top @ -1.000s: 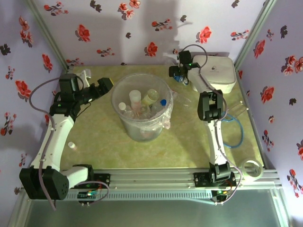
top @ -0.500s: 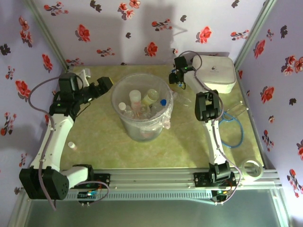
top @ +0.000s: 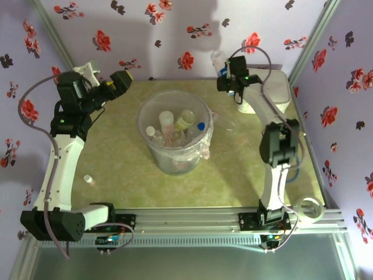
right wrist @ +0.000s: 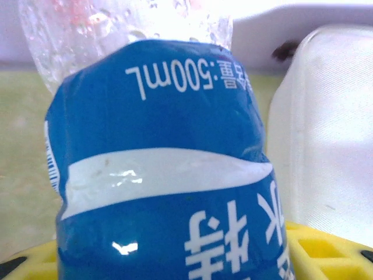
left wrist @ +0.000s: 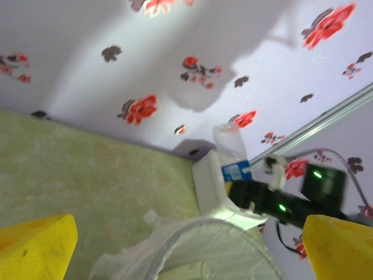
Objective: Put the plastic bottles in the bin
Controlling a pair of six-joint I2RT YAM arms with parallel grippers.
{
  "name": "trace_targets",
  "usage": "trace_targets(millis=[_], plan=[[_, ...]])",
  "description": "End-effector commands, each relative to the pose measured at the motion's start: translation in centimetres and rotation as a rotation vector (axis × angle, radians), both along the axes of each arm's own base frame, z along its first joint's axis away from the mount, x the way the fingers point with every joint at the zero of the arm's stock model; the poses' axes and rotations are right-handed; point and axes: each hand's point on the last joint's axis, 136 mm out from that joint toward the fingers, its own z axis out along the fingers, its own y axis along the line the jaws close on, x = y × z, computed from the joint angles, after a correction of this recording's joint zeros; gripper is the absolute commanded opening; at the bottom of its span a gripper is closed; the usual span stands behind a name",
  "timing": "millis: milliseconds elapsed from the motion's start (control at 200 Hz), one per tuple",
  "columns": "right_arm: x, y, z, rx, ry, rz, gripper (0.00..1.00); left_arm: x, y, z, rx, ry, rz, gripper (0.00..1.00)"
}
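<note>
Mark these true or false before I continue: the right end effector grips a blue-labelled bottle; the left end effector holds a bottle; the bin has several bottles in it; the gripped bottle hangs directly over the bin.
1. The right end effector grips a blue-labelled bottle. True.
2. The left end effector holds a bottle. False: its fingers stand apart with nothing between them.
3. The bin has several bottles in it. True.
4. The gripped bottle hangs directly over the bin. False: it is off to the bin's far right, raised beside the white lidded box.
</note>
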Motion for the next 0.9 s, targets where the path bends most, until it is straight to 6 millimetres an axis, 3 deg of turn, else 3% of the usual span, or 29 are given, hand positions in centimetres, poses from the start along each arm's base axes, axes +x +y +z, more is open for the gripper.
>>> trace_targets(millis=[0, 115, 185, 265, 415, 545, 895], plan=[[-2.6, -0.9, 7.4, 0.072, -0.194, -0.025, 0.5, 0.3, -1.7, 4.6, -0.05, -0.136, -0.048, 1.0], [-6.6, 0.0, 12.6, 0.186, -0.279, 0.024, 0.47, 0.5, -4.3, 6.8, -0.089, -0.206, -0.126, 1.0], [-9.2, 2.6, 14.8, 0.266, -0.314, 0.106, 0.46, 0.4, -6.3, 8.2, -0.125, -0.25, -0.19, 1.0], [-11.8, 6.1, 15.8, 0.319, -0.312, 0.212, 0.46, 0.3, -8.6, 9.4, -0.153, -0.292, -0.255, 1.0], [-14.6, 10.3, 15.9, 0.356, -0.278, 0.323, 0.46, 0.7, -12.1, 9.8, -0.164, -0.287, -0.332, 1.0], [-16.4, 13.5, 15.5, 0.387, -0.236, 0.42, 0.45, 1.3, -14.4, 8.9, -0.158, -0.255, -0.371, 1.0], [-20.0, 17.5, 13.6, 0.373, -0.169, 0.55, 0.45, 4.1, -17.7, 6.0, -0.215, -0.156, -0.408, 1.0]])
